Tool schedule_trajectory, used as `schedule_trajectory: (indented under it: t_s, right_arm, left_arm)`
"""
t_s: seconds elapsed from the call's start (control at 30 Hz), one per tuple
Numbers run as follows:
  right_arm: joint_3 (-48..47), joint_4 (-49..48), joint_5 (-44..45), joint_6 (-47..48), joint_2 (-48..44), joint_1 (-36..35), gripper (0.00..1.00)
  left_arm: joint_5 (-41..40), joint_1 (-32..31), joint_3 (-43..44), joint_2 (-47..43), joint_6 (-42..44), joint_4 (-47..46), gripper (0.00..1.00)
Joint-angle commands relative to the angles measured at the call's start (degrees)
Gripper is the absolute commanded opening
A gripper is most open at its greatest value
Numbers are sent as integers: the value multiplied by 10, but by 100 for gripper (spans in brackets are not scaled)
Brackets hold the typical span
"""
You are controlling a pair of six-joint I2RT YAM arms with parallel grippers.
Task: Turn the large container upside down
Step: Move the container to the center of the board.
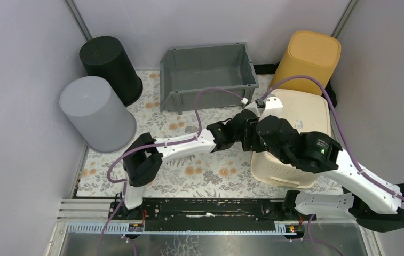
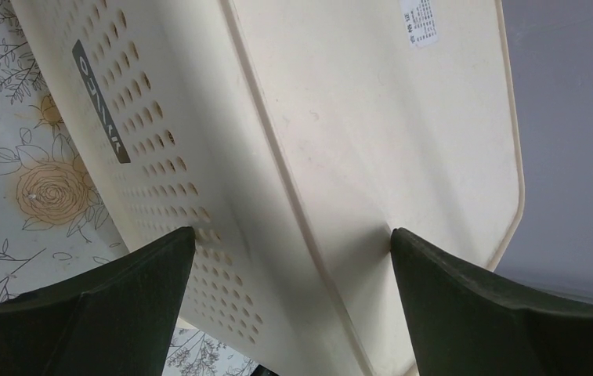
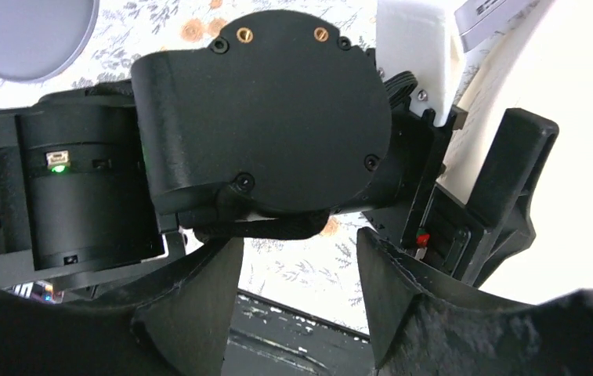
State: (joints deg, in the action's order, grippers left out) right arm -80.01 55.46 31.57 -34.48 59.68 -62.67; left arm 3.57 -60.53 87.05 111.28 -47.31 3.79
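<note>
Nearest the bases, the right gripper (image 3: 299, 243) sits left of the container (image 1: 301, 114), high over the left arm's wrist, jaws partly apart with nothing between them. Its camera is mostly filled by the left arm's wrist (image 3: 262, 117), so we can't see what its tips touch. Just past it, the left gripper (image 2: 291, 235) is spread wide and empty, straddling the ridge where the holed side wall meets the flat base. We can't tell whether the fingers touch it. The container lies on the right half of the floral mat (image 1: 189, 173), just right of the right gripper and under the left one, long axis running near to far, base with its sticker (image 2: 418, 22) facing up. We judge the flip done or almost done. The left gripper is the closer one for any last nudge. The rim is hidden, so whether it sits flat is unclear. Further back stand a grey bin (image 1: 98, 114), grey crate (image 1: 207, 74), black bin (image 1: 109, 61) and yellow bin (image 1: 309, 56).
</note>
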Motion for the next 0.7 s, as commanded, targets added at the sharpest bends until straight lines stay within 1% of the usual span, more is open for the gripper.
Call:
schedule_trajectory:
  t_s: [0.0, 0.17, 0.27, 0.33, 0.4, 0.47, 0.53, 0.57, 0.67]
  right_arm:
    - [-31, -131, -153, -4, 4, -10, 64]
    - [-7, -146, -182, -9, -32, -10, 64]
    - [8, -162, -203, -10, -45, -11, 64]
    - [10, -170, -220, -10, -51, -11, 64]
    - [11, -190, -246, -9, -62, -10, 61]
    - [12, -217, -291, -1, -75, -10, 58]
    - [24, -268, -353, 9, -94, -10, 54]
    - [32, -287, -368, 7, -102, -10, 53]
    - [28, -285, -399, 13, -106, -11, 50]
  left_arm:
    - [-32, -42, -42, 36, 9, 108, 100]
    - [-65, -43, -162, -66, -11, 85, 100]
    - [-62, -47, -196, -98, -4, 89, 100]
    - [-64, -55, -201, -100, 1, 100, 100]
    - [-60, -61, -209, -94, 2, 96, 100]
    - [-50, -64, -212, -79, 3, 81, 100]
    - [-42, -66, -203, -59, 8, 76, 100]
    - [-40, -66, -197, -48, 11, 75, 100]
    - [-40, -66, -180, -27, 21, 74, 100]
